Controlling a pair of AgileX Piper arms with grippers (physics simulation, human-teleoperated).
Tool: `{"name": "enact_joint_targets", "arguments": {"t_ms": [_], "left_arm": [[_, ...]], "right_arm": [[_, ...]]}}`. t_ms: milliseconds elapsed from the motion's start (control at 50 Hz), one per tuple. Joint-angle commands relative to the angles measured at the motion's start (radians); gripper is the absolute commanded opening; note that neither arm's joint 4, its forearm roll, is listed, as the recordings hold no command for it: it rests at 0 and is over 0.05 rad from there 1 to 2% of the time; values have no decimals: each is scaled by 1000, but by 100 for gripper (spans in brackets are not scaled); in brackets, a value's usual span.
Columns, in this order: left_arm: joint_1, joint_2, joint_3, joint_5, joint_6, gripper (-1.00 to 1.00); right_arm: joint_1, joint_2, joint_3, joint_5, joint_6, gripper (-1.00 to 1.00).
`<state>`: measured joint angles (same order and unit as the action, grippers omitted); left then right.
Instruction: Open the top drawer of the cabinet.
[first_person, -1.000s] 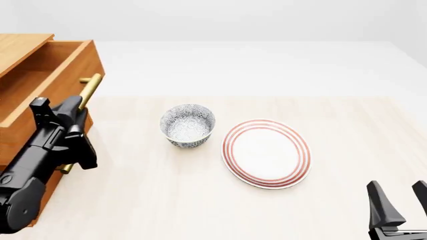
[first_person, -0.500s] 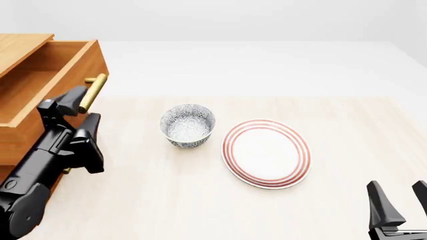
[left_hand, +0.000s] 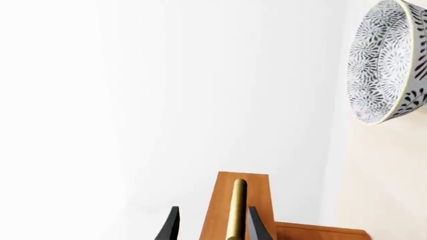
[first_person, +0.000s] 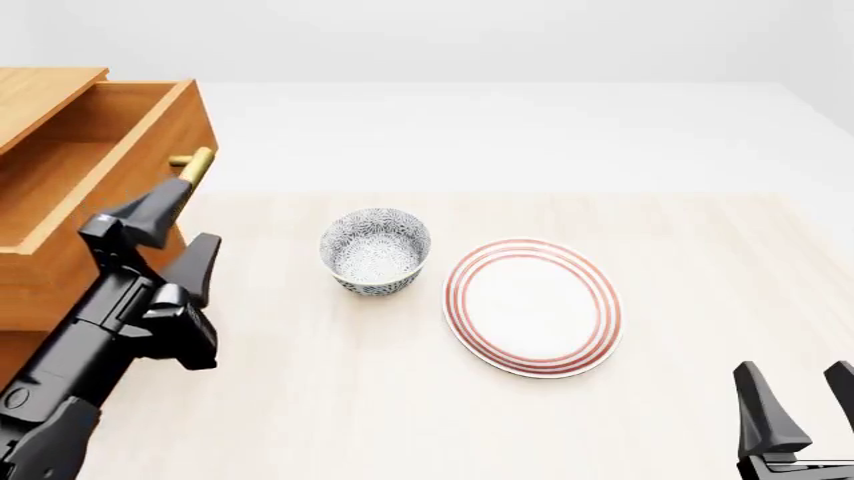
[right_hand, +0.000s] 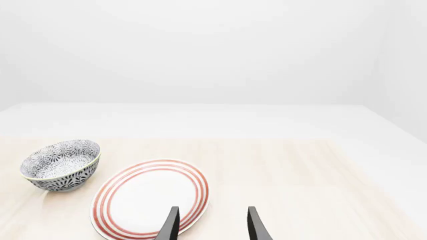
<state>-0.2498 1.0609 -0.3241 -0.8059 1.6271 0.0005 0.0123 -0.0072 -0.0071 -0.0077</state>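
The orange-brown cabinet (first_person: 40, 95) stands at the table's left edge. Its top drawer (first_person: 127, 165) is pulled out, and its inside shows bare wood. The brass bar handle (first_person: 198, 160) sticks out from the drawer front. My left gripper (first_person: 178, 235) is open just in front of the handle, with one fingertip overlapping its lower end. In the left wrist view the handle (left_hand: 235, 210) runs between the spread fingers (left_hand: 170, 226), nearer one of them. My right gripper (first_person: 805, 400) stands open at the near right, away from everything.
A black-and-white patterned bowl (first_person: 375, 250) sits near the middle of the table, to the right of the left gripper. A red-ringed white plate (first_person: 534, 305) lies to the right of the bowl. The right wrist view shows the same plate (right_hand: 150, 197) and bowl (right_hand: 61, 165).
My left gripper let go of the brass handle, spread its fingers and drew back a little. The drawer slid slightly further out first. The right arm stayed still.
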Motion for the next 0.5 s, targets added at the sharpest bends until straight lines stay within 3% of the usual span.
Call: {"name": "enact_joint_targets", "arguments": {"t_ms": [20, 200, 500], "left_arm": [[-63, -36, -1, 32, -8, 100], [-91, -72, -24, 91, -54, 100], [-82, -136, -72, 213, -263, 100]], "right_arm": [[0, 0, 0, 0, 0, 100], [0, 0, 0, 0, 0, 100], [1, -5, 1, 3, 0, 100]]}}
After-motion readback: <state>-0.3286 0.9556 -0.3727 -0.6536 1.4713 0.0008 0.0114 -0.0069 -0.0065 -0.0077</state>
